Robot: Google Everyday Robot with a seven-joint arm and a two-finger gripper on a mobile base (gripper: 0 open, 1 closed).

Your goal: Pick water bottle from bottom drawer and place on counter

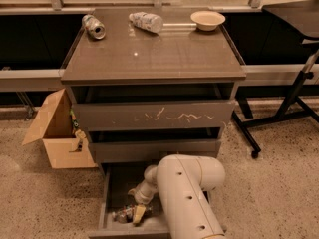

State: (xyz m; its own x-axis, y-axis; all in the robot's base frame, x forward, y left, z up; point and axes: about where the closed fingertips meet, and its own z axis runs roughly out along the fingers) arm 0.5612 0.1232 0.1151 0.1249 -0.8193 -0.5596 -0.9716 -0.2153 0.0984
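The bottom drawer (122,182) is pulled out at the foot of the cabinet. The water bottle (121,214) lies on its side near the drawer's front, clear with a red-and-green band. My gripper (137,213) reaches down into the drawer from the white arm (185,193) and sits right at the bottle's right end, touching or nearly touching it. The bottle rests on the drawer floor. The counter (154,56) is the glossy grey-brown top above.
On the counter lie a metal can (93,26) at the back left, a patterned-label bottle (146,21) and a beige bowl (208,19). An open cardboard box (54,132) stands left of the cabinet. Black stand legs (291,106) spread on the right. The upper drawers are slightly ajar.
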